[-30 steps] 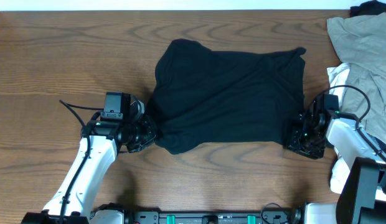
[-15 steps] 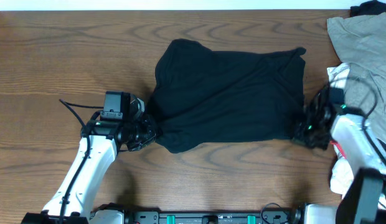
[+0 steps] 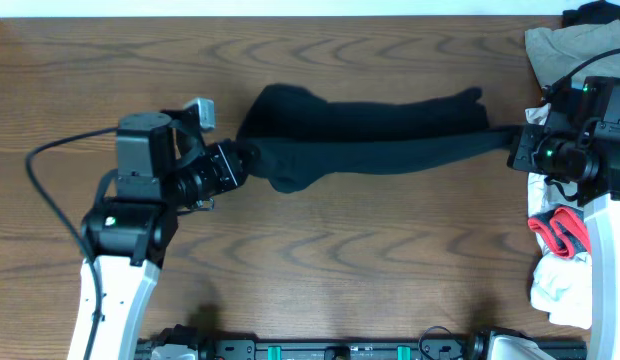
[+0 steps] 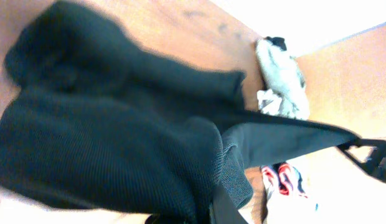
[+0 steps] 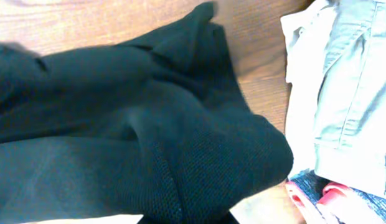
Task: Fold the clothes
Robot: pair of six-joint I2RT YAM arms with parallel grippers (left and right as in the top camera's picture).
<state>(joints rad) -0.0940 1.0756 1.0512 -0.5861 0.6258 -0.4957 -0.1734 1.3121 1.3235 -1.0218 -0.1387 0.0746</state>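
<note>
As each pinches tight on one end, the left gripper point(image 3: 234, 166) and the right gripper point(image 3: 513, 150) hold the black garment point(image 3: 370, 135) stretched in a long band across the wooden table point(image 3: 370, 260).

Overhead view looks straight down on the black garment point(image 3: 370, 135) from well above; left and right wrist views face it at close range from opposite ends, all three sharing its mid-span.

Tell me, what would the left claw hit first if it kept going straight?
The black garment: the left gripper is shut on its end and points along the stretched cloth. Farther along sits the right gripper, holding the other end; heights are hard to judge.
</note>
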